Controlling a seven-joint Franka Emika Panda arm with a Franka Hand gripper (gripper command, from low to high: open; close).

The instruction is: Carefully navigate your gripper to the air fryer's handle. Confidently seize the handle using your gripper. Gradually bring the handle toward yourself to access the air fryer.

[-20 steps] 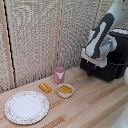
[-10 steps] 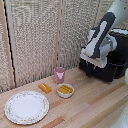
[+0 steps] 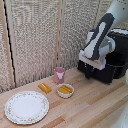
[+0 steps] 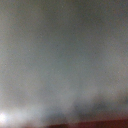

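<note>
The air fryer stands at the back of the wooden table on the exterior view's right, a big black box with its front panel turned toward the middle of the table; the gripper hangs low against that front panel, at the lower corner nearest the pink cup, so it sits right at or on the spot where the handle should be; the handle itself cannot be made out, since the white block of the arm's end covers it and everything behind is black on black, so its long axis cannot be read here; the jaws are partly closed, most likely clamped on the handle, though the fingers are a dark smudge in the exterior view and the wrist view is only a grey blur, which suggests the camera is pressed very close to a surface; my judgement is that the pull, when it comes, has to run straight out from the panel toward the open table, away from the fryer's body; as for containers, the small bowl holds something yellow, a yellow block lies just beside it on the wood, the patterned plate is bare, and what the cup holds is not visible.
</note>
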